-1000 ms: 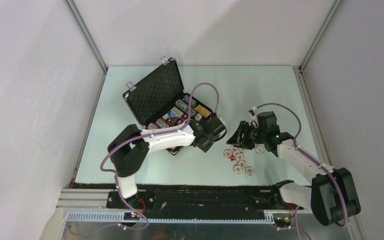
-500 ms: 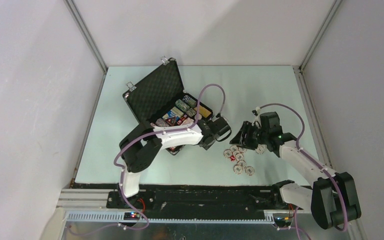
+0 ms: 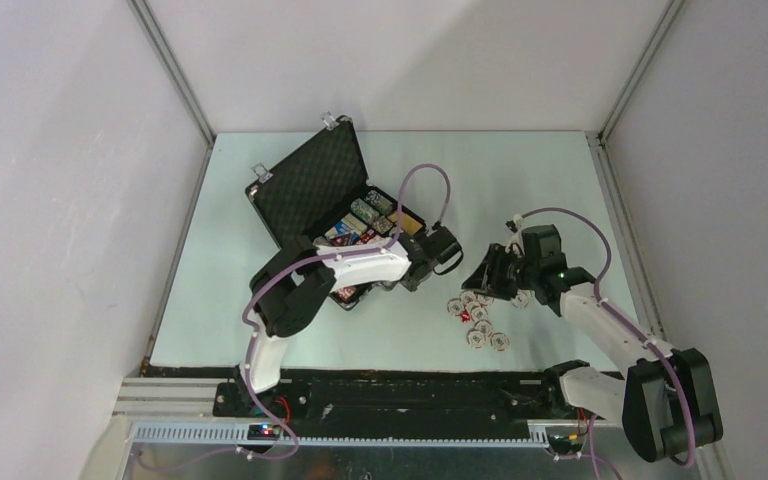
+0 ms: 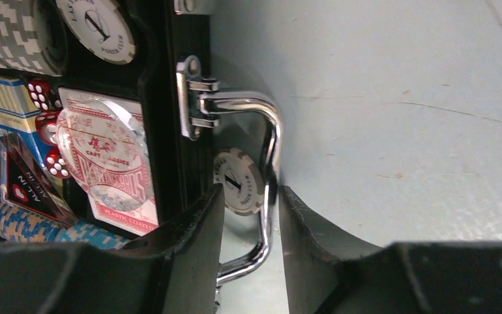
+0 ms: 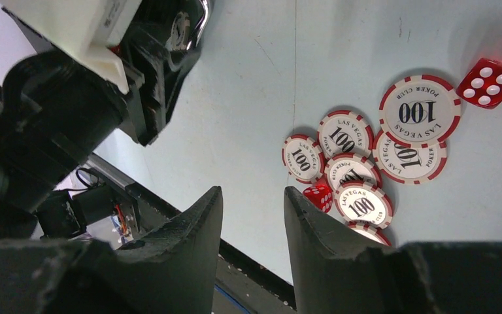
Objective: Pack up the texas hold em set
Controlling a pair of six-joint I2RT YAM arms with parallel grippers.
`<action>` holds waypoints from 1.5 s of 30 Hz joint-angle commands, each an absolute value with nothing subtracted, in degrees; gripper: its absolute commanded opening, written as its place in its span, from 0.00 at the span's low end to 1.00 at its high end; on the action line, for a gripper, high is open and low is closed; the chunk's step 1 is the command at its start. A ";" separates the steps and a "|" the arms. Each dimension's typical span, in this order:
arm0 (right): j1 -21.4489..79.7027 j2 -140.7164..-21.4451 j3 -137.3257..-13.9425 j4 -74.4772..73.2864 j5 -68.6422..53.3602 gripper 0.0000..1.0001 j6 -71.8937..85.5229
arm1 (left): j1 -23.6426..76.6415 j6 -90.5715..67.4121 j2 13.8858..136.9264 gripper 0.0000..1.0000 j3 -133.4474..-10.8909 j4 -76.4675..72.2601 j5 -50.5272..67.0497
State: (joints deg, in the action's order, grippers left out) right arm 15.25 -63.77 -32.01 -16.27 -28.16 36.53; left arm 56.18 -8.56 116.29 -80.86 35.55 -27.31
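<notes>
The black case [image 3: 310,190] lies open at the back left, its foam lid up. Its tray holds chip rows [image 4: 13,33], a red card deck [image 4: 114,163] and red dice [image 4: 39,95]. My left gripper [image 3: 403,277] [image 4: 250,193] is open and straddles the chrome handle [image 4: 271,150], which runs close to the right finger. A white chip [image 4: 236,182] lies on the table beside the handle. Several red-and-white chips [image 3: 475,315] [image 5: 359,157] and two red dice [image 5: 489,83] lie loose on the table. Just above them my right gripper [image 3: 480,275] [image 5: 253,193] hangs open, holding nothing.
White walls close in the table on three sides. A black strip and metal rail [image 3: 360,395] run along the near edge, seen also as the dark table edge [image 5: 170,203]. The left arm's wrist [image 5: 104,85] sits close to my right gripper.
The left arm has pushed in toward the case and its jaws have narrowed around the handle. The right gripper has closed a little and barely shifted.
</notes>
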 commanded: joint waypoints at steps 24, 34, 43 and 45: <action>14.63 -62.58 -31.46 -16.03 -28.31 0.41 35.70 | 54.40 -9.09 105.73 0.00 -82.21 39.27 -27.26; 14.67 -62.93 -31.46 -15.43 -28.96 0.41 35.90 | 54.20 -9.41 101.40 0.00 -81.96 39.26 -29.08; 14.09 -63.84 -31.46 -14.03 -29.96 0.41 35.92 | 47.08 -5.02 97.37 0.00 -82.93 35.14 -25.75; 14.05 -64.38 -31.66 -13.33 -30.63 0.41 36.20 | 45.97 -3.60 98.74 0.00 -84.26 34.58 -26.71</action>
State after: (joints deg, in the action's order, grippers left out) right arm 14.35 -63.61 -31.57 -16.32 -29.04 36.47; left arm 49.23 -7.14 100.03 -81.06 37.41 -26.35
